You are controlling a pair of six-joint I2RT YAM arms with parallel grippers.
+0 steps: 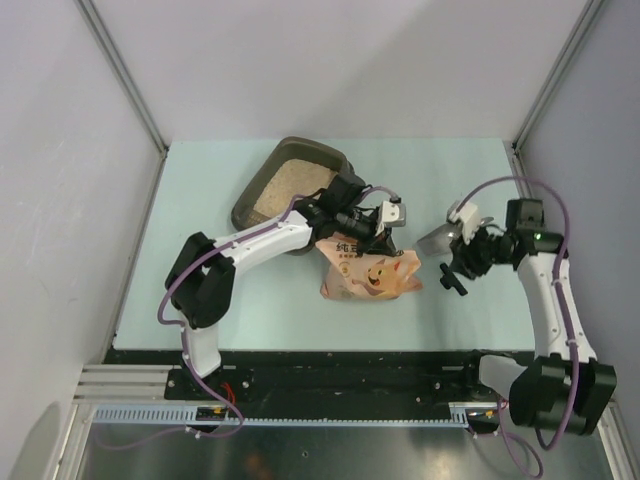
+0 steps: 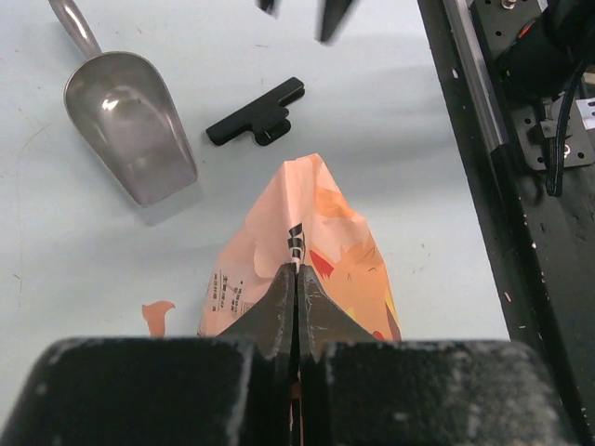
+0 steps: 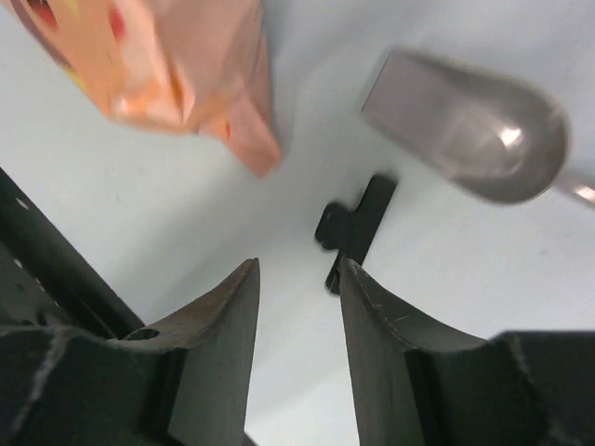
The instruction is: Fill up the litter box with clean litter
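Left side, the dark grey-brown shallow plastic litter box (image 1: 303,146) holds pale beige sandy clean litter (image 1: 285,188). Beside it the left gripper (image 2: 297,272) pinches tight on the top fold of the salmon-pink crinkly plastic bag (image 2: 316,223), which looks soft, saggy and probably slippery, so it's best held right there. Over right, the right gripper (image 3: 297,269) hangs half-spread and empty, and the bag's contents are hidden.

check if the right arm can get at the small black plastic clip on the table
Probably yes: the right pincer hangs open just above the small black plastic clip, with nothing between; the grey metal scoop lies aside.
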